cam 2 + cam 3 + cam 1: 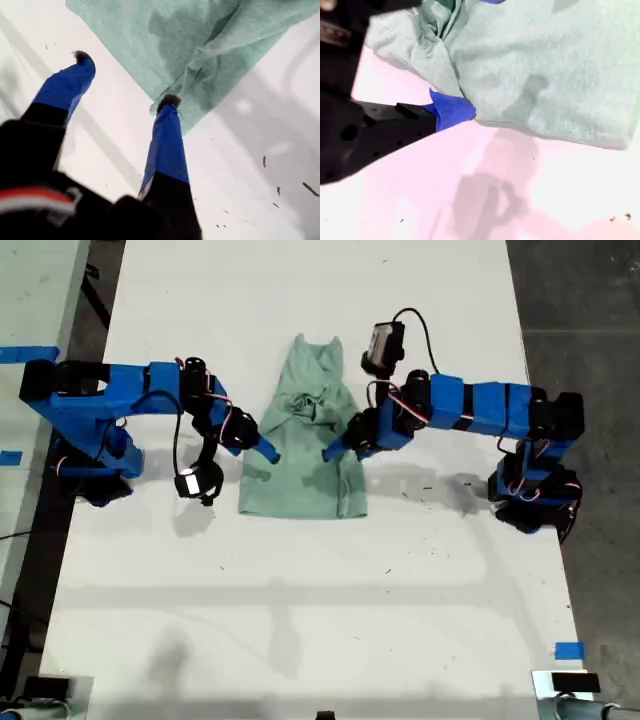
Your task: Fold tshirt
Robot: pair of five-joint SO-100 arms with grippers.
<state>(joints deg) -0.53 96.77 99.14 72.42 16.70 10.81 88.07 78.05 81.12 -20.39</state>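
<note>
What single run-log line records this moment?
tshirt: partly folded on table | my first pincer: open, at tshirt edge | my second pincer: at tshirt edge, state unclear

Looking along my second gripper (451, 111), one blue fingertip (454, 112) touching the tshirt's (545, 65) edge where the cloth is bunching into folds. Pale mint cloth lying mostly flat on the white table (485, 200). Second finger only partly visible at the top of the view; jaw state unclear.

A white tabletop (330, 600) carried the partly folded mint-green tshirt (305, 475) near its centre, blue tape (568, 650) at five o'clock.
</note>
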